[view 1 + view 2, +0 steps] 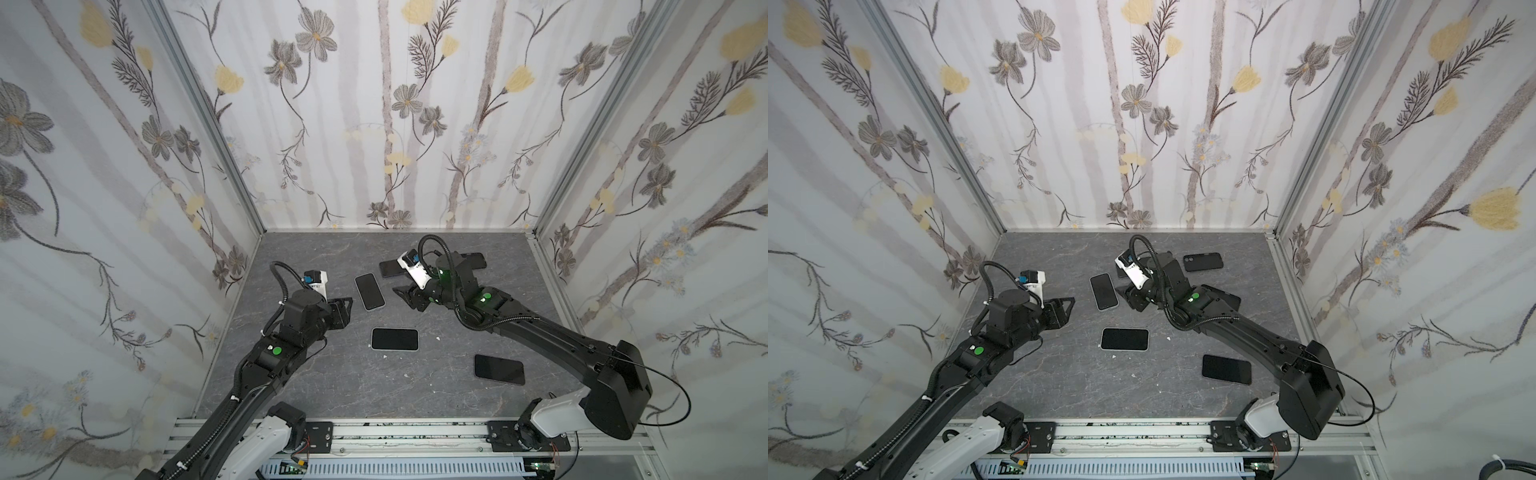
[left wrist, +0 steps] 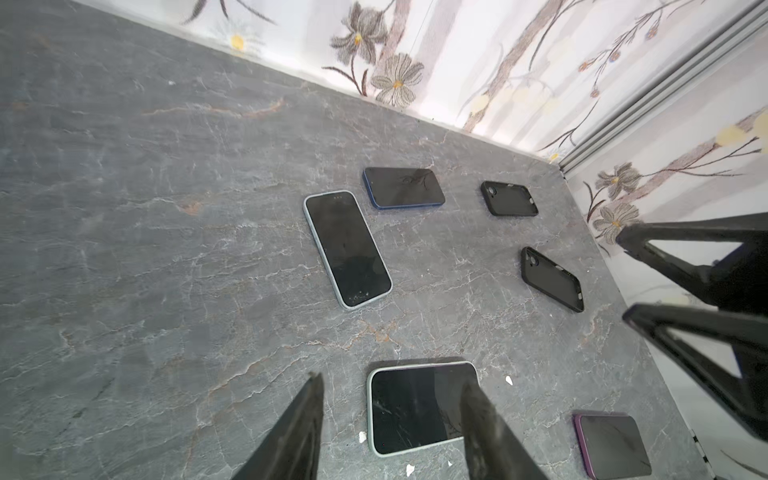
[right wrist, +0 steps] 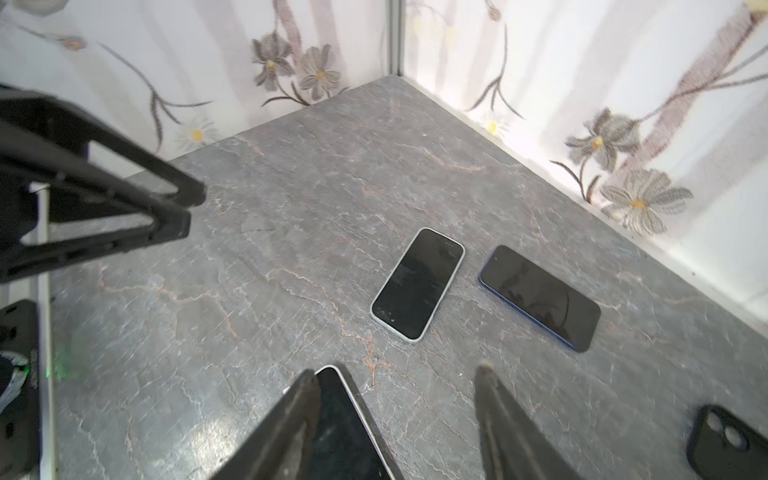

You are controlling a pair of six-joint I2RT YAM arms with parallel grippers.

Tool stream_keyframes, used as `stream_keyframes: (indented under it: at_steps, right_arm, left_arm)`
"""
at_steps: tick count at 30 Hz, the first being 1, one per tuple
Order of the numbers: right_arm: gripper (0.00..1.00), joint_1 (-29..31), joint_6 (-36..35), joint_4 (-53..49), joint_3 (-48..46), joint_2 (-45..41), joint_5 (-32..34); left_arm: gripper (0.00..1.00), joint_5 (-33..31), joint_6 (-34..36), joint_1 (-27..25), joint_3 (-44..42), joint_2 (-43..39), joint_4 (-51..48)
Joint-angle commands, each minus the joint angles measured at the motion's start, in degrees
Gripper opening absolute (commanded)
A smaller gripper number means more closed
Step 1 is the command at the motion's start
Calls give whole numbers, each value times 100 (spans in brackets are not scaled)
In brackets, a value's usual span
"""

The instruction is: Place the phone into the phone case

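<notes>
Hovering above the grey table (image 1: 316,386), left gripper (image 2: 392,376) and right gripper (image 3: 395,368) are both held spread, nothing pinched. One pale-rimmed phone (image 1: 395,339) is laid screen-up mid-table, a second phone (image 1: 369,291) between the grippers. Black phone case (image 1: 1202,262) is set back right, apart from both. White crumbs (image 1: 436,338) are scattered beside the mid-table phone.

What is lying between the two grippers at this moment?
A pale-rimmed phone lies flat between the left gripper and the right gripper. Nothing else is there. Both top views show it.
</notes>
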Motion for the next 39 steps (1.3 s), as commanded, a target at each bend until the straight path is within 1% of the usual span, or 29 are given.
stream_keyframes:
  at_steps: [1, 3, 4, 5, 7, 8, 10, 14, 15, 22, 25, 27, 32, 39]
  right_arm:
    - [89, 12, -1025, 481, -334, -202, -701]
    - [95, 9, -1459, 429, -516, -284, -985]
    - [100, 18, -1633, 383, -576, -313, -1052]
    - [100, 26, -1824, 307, -618, -323, -1148]
    - [100, 67, -2479, 10, -704, -332, -1380]
    - [100, 99, -2701, -68, -757, -335, -1387]
    - [100, 181, -3113, -278, -824, -280, -1257]
    - [100, 281, -3443, -685, -777, 0, -790]
    - [99, 411, -3487, -780, -756, 90, -690]
    - [100, 640, -3498, -975, -695, 665, -517]
    - [100, 685, -3426, -1135, -580, 945, -508]
    - [100, 712, -3290, -1302, -447, 1279, -426]
    - [100, 808, -2861, -1594, -196, 1845, 106]
    - [100, 818, -2556, -1714, -19, 2247, 240]
  left_arm:
    - [58, -172, 189, 19, -117, -263, -79]
    - [59, -106, 252, 10, -192, -415, -78]
    - [60, -52, 294, 10, -226, -487, -87]
    - [60, -23, 339, 10, -246, -538, -104]
    - [61, 41, 453, 14, -296, -642, -130]
    - [61, 66, 507, 10, -328, -692, -131]
    - [61, 110, 646, 10, -405, -789, -122]
    - [62, 231, 869, 10, -554, -950, -114]
    - [62, 230, 895, 15, -608, -994, -106]
    - [64, 200, 989, 12, -914, -1285, 5]
    - [64, 316, 1058, 11, -965, -1344, 79]
    - [64, 317, 1075, 10, -987, -1370, 110]
    - [64, 246, 1104, 12, -1004, -1392, 132]
    - [64, 190, 1121, 10, -1029, -1458, 150]
